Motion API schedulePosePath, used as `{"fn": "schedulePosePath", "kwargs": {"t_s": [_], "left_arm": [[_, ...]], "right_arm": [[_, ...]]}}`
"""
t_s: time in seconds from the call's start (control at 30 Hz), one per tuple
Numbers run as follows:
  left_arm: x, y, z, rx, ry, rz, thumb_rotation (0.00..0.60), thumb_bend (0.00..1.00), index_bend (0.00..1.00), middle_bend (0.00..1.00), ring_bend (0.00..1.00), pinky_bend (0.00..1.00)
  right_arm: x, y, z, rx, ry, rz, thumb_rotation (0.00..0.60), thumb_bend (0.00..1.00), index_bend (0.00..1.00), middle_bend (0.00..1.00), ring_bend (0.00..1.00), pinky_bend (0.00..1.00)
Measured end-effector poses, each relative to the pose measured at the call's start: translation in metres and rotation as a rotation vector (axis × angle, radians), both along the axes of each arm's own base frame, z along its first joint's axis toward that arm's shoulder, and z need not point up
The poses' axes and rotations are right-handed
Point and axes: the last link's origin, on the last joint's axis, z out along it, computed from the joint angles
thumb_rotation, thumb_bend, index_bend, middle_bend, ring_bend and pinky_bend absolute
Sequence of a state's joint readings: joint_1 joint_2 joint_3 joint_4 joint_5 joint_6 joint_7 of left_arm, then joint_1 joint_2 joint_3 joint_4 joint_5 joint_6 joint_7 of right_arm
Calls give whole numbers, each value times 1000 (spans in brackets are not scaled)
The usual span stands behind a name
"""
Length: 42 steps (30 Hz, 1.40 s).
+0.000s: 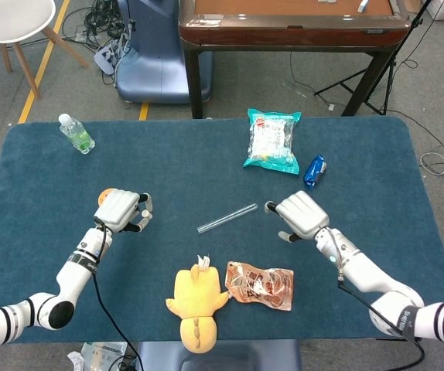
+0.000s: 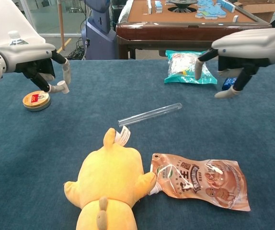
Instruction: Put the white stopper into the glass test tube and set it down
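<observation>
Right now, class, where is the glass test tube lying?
In the head view, the glass test tube lies mid-table, above the yellow plush duck, just left of the right robot hand.

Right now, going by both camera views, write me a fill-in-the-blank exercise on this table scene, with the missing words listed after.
1. The clear glass test tube lies on the blue cloth table between the two ____.
2. The small white stopper is pinched by the ____ hand.
3. The right hand hovers with fingers apart, holding ____.
4. The yellow plush toy lies beside a ____ snack packet.

Missing words: hands; left; nothing; brown
</observation>
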<state>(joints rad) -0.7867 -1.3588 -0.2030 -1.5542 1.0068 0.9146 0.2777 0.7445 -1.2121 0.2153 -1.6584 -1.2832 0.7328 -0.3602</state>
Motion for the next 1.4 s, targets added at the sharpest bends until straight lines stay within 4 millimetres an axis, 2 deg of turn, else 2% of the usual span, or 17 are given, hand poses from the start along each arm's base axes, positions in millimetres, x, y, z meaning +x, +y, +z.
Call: {"fn": "schedulePosePath", "kwargs": {"t_s": [0.27, 0.67, 1.07, 1.4], "left_arm": [[-1, -5, 3, 0, 2, 6, 600, 351, 501, 1000, 1000, 1000], [-8, -8, 5, 1, -6, 26, 600, 352, 501, 1000, 1000, 1000], [-20, -9, 8, 10, -16, 52, 600, 350, 501, 1000, 1000, 1000], [-27, -8, 8, 8, -20, 65, 600, 350, 501, 1000, 1000, 1000]], "right_arm": [[25, -24, -44, 47, 51, 33, 600, 265, 375, 954, 1000, 1000], [35, -45, -100, 66, 123, 23, 600, 296, 394, 956, 1000, 1000], [49, -62, -132, 71, 150, 12, 600, 308, 404, 956, 1000, 1000], [57, -70, -147, 72, 172, 9, 600, 322, 415, 956, 1000, 1000]]}}
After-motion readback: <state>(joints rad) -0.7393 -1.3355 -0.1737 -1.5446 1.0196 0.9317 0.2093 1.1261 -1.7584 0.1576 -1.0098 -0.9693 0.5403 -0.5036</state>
